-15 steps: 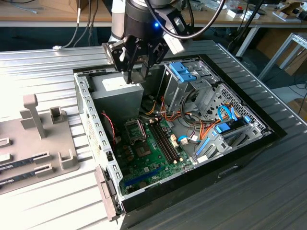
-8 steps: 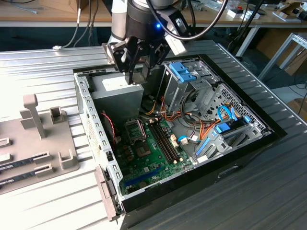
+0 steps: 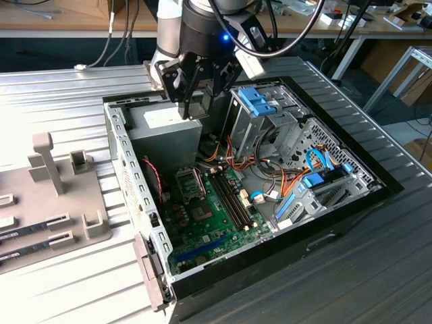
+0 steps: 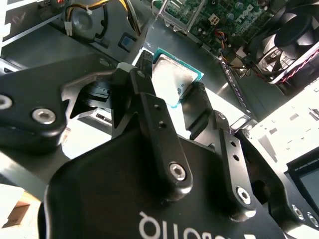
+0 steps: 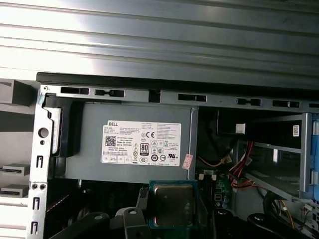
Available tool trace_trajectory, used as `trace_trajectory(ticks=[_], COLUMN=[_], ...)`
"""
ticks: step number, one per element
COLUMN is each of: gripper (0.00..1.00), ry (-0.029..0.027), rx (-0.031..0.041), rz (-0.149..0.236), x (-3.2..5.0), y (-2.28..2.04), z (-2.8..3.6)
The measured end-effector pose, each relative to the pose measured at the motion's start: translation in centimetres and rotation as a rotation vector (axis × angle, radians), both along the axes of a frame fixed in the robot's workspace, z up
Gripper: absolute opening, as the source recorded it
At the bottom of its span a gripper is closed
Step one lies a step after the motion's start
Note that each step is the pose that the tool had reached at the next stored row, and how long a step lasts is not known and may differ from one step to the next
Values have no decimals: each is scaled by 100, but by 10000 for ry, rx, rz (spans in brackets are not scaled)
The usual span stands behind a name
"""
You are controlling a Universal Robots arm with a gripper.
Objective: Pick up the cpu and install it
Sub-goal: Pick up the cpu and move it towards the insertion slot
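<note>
My gripper (image 3: 196, 100) hangs over the open computer case (image 3: 125, 162), above the grey power-supply box (image 3: 165, 131). It is shut on the cpu (image 4: 172, 79), a small square chip with a silvery top and a green rim, pinched by two opposite edges between the black fingers (image 4: 149, 99). The cpu (image 5: 172, 204) also appears in the first wrist view, in front of the power supply's label, and as a small grey square (image 3: 198, 108) under the gripper in the exterior view. The motherboard's cpu socket (image 3: 191, 182) lies lower down in the case, towards the camera from the gripper.
Inside the case are the green motherboard (image 3: 209, 226), long empty memory slots (image 3: 233, 199), a drive cage with blue latches (image 3: 260, 101) and orange and red cables (image 3: 270, 179). A grey fixture plate (image 3: 54, 196) sits on the ribbed metal table at the exterior view's left.
</note>
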State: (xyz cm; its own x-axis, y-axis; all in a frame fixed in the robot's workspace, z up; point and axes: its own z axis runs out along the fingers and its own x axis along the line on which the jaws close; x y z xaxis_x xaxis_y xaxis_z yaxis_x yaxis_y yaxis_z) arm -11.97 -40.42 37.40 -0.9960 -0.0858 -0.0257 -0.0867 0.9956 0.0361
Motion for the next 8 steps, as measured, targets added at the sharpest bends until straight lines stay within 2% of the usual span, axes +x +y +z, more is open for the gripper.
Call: trace_trajectory(ticks=[8], gripper=[47], ry=[0], rx=[0], rz=[0], x=[28], y=[-4], z=[-8])
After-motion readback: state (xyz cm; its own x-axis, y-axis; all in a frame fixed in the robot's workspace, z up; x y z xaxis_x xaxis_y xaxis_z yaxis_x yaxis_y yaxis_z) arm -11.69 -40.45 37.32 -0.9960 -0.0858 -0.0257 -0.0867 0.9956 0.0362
